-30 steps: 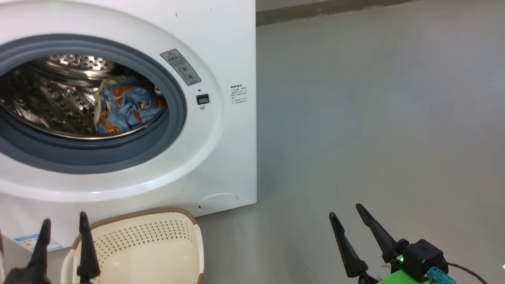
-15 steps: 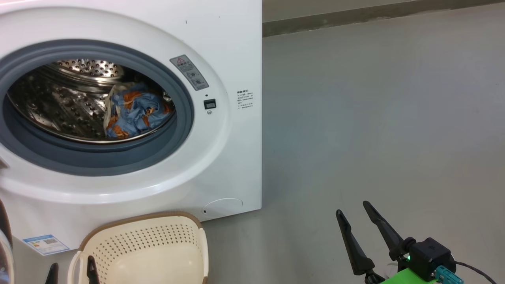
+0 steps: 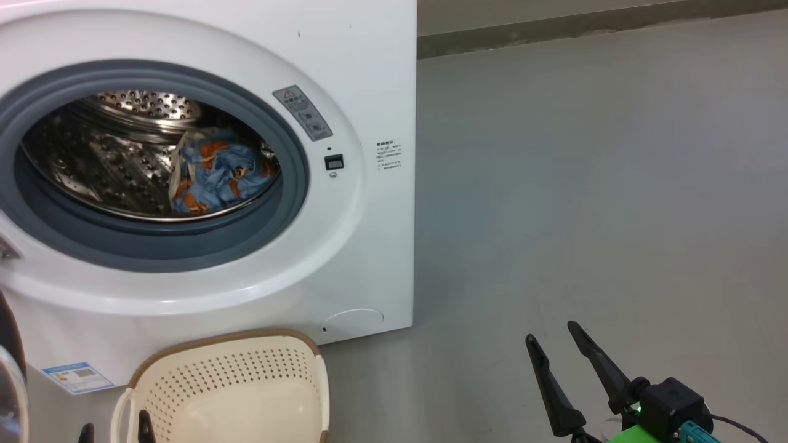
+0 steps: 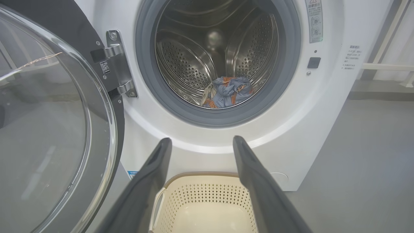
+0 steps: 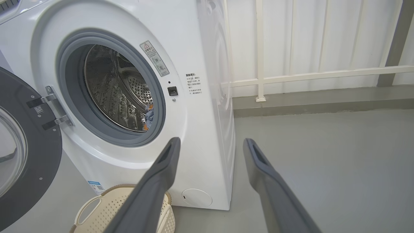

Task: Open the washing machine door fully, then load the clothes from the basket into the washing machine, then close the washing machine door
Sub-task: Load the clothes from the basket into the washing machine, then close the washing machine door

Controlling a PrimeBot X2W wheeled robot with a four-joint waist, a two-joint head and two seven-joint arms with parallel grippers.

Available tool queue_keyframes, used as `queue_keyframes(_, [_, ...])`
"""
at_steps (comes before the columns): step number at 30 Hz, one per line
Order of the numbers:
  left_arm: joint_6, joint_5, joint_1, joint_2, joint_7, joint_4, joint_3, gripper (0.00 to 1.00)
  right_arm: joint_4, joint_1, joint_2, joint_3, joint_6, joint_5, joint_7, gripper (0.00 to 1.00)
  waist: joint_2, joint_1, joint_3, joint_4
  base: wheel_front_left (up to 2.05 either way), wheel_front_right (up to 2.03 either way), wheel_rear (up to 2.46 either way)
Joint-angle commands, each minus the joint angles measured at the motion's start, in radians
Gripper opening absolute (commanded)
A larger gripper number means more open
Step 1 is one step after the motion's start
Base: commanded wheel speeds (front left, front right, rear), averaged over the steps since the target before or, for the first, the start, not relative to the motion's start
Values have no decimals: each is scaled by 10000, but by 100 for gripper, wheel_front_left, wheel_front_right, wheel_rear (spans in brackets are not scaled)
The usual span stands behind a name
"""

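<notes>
The white washing machine (image 3: 369, 74) stands with its black glass door (image 4: 48, 129) swung wide to the left on its hinge (image 4: 114, 61). The blue and orange clothes (image 3: 212, 172) lie bunched at the drum's lower right, also visible as clothes (image 4: 226, 92) in the left wrist view. The cream basket (image 3: 228, 337) sits on the floor below the opening, with nothing inside. My left gripper (image 4: 200, 142) is open over the basket's near side, pointing at the drum mouth. My right gripper (image 3: 552, 332) is open over bare floor to the machine's right.
Grey floor (image 3: 585, 184) spreads right of the machine up to a low kerb (image 5: 307, 105) and white railing (image 5: 258, 48). The open door (image 5: 19, 155) takes up the space left of the basket. A round service flap (image 3: 352, 321) sits at the machine's lower right.
My left gripper has dropped back toward the bottom of the head view, leaving just its fingertips visible. The head camera shifted slightly. The right gripper has barely moved.
</notes>
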Motion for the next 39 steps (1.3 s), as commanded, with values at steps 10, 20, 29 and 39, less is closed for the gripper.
queue_keyframes(10, [127, 197, -302, -31, -62, -91, 455, 100, -234, -179, -62, 276, 94, 2, -48, 100, -1, 0, 27, 127, 0, 0, 0])
queue_keyframes(20, [98, 217, -354, -101, -62, -8, 484, 100, -198, -203, -75, 281, 94, 9, -48, 100, -1, 0, 45, 153, 0, 0, 0])
queue_keyframes(29, [41, 245, -414, -185, -62, 72, 488, 100, -152, -223, -74, 308, 94, 28, -48, 100, -1, 0, 28, 205, 0, 0, 0])
queue_keyframes(39, [-46, 301, -387, -270, -62, 128, 552, 100, -103, -224, -106, 360, 94, 41, -48, 100, -1, 0, 1, 217, 0, 0, 0])
